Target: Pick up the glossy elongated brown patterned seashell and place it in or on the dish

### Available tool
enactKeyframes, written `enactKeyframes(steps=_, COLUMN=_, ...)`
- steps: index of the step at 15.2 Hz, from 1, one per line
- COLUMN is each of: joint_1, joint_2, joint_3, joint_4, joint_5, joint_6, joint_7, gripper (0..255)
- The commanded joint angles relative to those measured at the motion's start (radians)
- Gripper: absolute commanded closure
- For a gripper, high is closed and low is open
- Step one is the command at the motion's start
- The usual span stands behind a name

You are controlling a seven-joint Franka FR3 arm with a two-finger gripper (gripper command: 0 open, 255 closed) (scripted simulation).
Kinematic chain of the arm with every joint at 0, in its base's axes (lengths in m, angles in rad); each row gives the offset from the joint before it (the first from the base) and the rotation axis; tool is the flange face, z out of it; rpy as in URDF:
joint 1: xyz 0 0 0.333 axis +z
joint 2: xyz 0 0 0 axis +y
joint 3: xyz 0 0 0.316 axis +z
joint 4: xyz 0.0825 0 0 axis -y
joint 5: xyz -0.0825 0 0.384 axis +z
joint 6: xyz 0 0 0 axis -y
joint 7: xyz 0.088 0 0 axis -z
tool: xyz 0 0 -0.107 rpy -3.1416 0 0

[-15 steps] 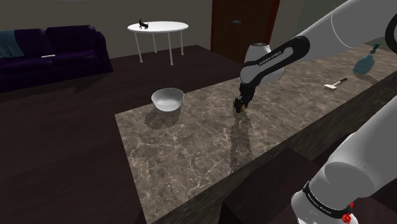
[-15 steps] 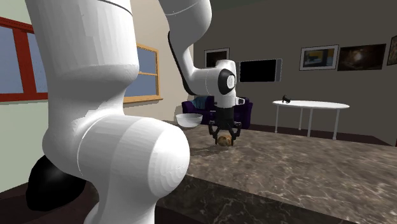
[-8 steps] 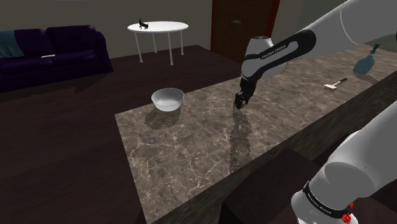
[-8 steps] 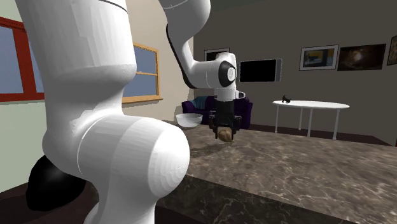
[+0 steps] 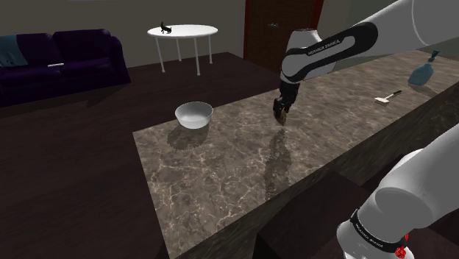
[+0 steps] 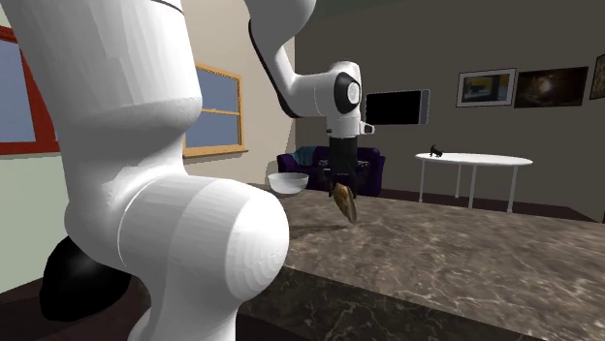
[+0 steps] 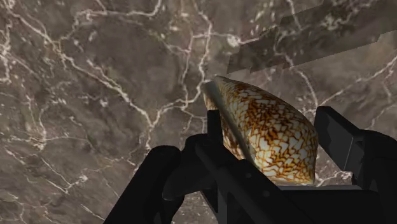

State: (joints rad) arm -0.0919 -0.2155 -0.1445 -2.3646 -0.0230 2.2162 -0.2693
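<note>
— Marbled dark surface (image 5: 221,169), pale dish (image 5: 194,114) on it. Where's the shell?
— The brown patterned seashell (image 7: 267,127) hangs above the surface, well apart from the dish, off to its right in the shoulder view
— And the jaws?
— Partly closed, clamping the seashell's sides

- The arm (image 5: 403,20) bears one line of small white capital letters on the dark band (image 5: 328,49) of its forearm, seen in the shoulder view. As far as it can be made out, it reads "FRANKA EMIKA", running along the band's length.
- A second line of white letters runs along the dark ring (image 5: 371,232) at the joint near the shoulder view's lower right corner. It is too small to read with certainty.
</note>
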Motion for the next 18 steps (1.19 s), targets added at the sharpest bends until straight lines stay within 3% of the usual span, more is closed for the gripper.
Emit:
enactKeyframes(steps=1, joint_1=0.000, joint_2=-0.013, joint_3=0.002, joint_4=0.016, joint_5=-0.002, joint_6=-0.030, joint_7=0.002, gripper=255)
enactKeyframes(steps=13, joint_1=0.000, joint_2=-0.064, joint_3=0.007, joint_4=0.132, joint_5=-0.006, joint_6=-0.196, joint_7=0.008, gripper=255)
enactKeyframes(steps=18, joint_1=0.045, joint_2=0.048, joint_3=0.067, joint_4=0.245, joint_5=0.014, joint_6=-0.197, joint_7=0.102, gripper=255)
